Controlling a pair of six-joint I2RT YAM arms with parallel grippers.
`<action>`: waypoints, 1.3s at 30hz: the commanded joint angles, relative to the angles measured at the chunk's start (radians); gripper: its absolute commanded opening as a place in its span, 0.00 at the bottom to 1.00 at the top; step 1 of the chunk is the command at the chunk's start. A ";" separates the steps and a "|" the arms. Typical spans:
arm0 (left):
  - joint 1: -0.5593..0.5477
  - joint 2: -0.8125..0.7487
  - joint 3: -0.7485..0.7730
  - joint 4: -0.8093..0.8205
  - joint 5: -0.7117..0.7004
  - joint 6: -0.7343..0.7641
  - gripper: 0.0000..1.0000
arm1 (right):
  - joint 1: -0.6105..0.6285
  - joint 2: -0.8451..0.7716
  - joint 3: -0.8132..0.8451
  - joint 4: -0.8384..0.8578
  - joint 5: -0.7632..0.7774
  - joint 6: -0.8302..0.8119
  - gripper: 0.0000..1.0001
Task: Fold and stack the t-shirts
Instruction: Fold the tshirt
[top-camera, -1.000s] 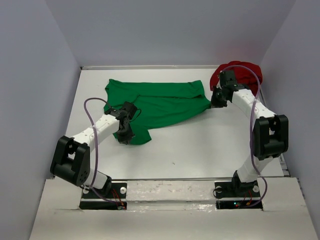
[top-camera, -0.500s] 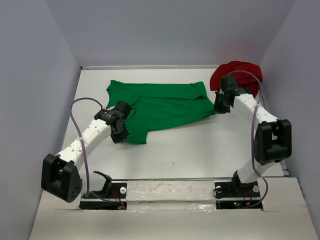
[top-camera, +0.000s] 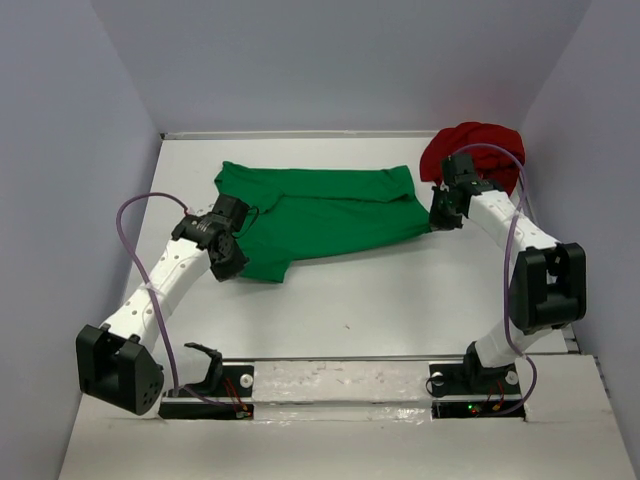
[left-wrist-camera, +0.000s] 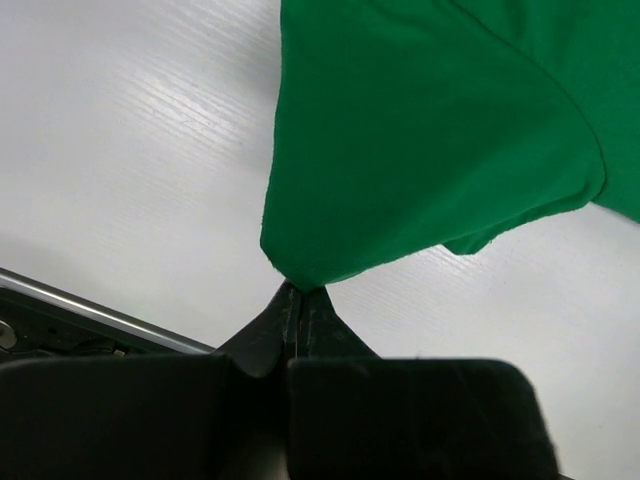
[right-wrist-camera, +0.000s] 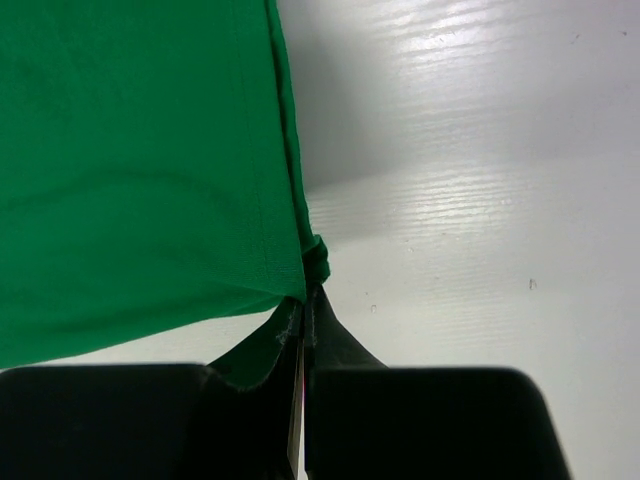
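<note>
The bright green t-shirt (top-camera: 325, 213) lies stretched across the far middle of the table. My left gripper (top-camera: 232, 262) pinches its near left corner, the cloth (left-wrist-camera: 420, 150) bunching into the tips (left-wrist-camera: 298, 292). My right gripper (top-camera: 437, 217) is shut on the shirt's right corner, where the hem (right-wrist-camera: 150, 170) gathers at the tips (right-wrist-camera: 308, 292). The dark red t-shirt (top-camera: 478, 148) sits crumpled in the far right corner, behind the right arm.
White walls close in the table on the left, back and right. The white tabletop (top-camera: 400, 300) stretches between the green shirt and the arm bases. A purple cable (top-camera: 135, 210) loops off the left arm.
The left arm has swung left and outward, pulling the green shirt's near corner left and drawing the cloth flatter. The right gripper has shifted slightly right with its corner.
</note>
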 joint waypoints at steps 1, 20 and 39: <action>0.033 -0.018 0.029 -0.015 -0.025 0.026 0.00 | 0.007 -0.043 -0.015 0.006 0.048 0.024 0.00; 0.111 0.095 0.176 0.065 -0.068 0.191 0.00 | 0.007 0.004 0.047 0.007 0.054 0.010 0.00; 0.118 0.237 0.360 0.088 -0.165 0.284 0.00 | 0.007 0.087 0.152 -0.031 0.091 -0.007 0.00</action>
